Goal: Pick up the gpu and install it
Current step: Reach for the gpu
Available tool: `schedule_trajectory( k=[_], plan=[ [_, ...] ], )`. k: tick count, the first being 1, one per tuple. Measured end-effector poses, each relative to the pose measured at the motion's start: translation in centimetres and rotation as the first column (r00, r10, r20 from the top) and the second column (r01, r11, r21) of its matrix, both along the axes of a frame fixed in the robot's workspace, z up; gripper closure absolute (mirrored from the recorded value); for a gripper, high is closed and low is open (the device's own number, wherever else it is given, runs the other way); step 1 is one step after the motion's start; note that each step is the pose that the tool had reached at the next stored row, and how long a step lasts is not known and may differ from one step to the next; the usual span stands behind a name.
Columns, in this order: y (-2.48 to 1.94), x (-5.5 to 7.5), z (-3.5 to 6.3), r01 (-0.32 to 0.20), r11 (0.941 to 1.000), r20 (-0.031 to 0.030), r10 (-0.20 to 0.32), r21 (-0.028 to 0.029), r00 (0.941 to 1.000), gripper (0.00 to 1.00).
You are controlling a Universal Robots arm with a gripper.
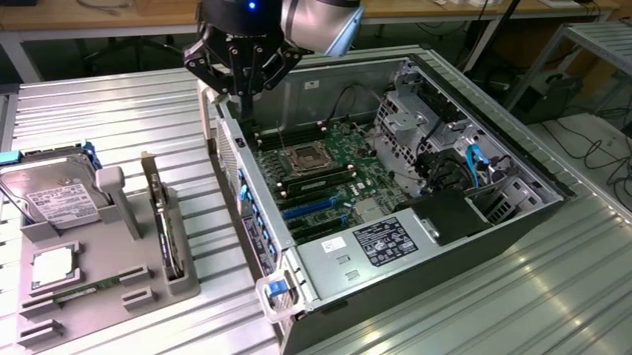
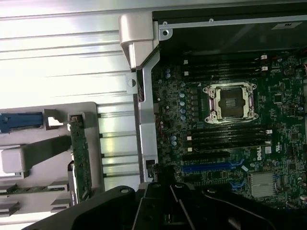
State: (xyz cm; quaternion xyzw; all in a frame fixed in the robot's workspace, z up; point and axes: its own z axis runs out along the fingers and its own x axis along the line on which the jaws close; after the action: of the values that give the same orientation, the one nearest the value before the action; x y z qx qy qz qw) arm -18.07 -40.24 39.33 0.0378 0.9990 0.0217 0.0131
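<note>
The gpu [image 1: 163,222] stands on edge in a slot of the grey holder [image 1: 118,244] at the exterior view's left, its silver bracket end towards the back. In the wrist view the gpu [image 2: 80,158] appears edge-on as a narrow green board in the same holder. My gripper [image 1: 243,103] hangs above the far left corner of the open computer case [image 1: 296,251], well apart from the gpu. It is shut with nothing between its fingers. Its black body [image 2: 168,211] shows over the case's side wall in the wrist view.
The case lies open with the motherboard [image 1: 316,170] and its blue slots [image 2: 211,167] exposed, and a power supply [image 1: 380,240] at the near end. The holder also carries a hard drive [image 1: 55,196], a processor [image 1: 55,266] and a memory stick [image 1: 84,292]. Ribbed metal tabletop [image 1: 129,118] surrounds them.
</note>
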Motion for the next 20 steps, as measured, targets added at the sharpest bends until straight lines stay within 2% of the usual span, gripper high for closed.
schedule_trajectory(
  k=[20],
  plan=[
    [-0.26, -1.7, -0.02, 0.000, 1.0000, 0.0000, 0.000, 0.0000, 1.0000, 0.89]
  ],
)
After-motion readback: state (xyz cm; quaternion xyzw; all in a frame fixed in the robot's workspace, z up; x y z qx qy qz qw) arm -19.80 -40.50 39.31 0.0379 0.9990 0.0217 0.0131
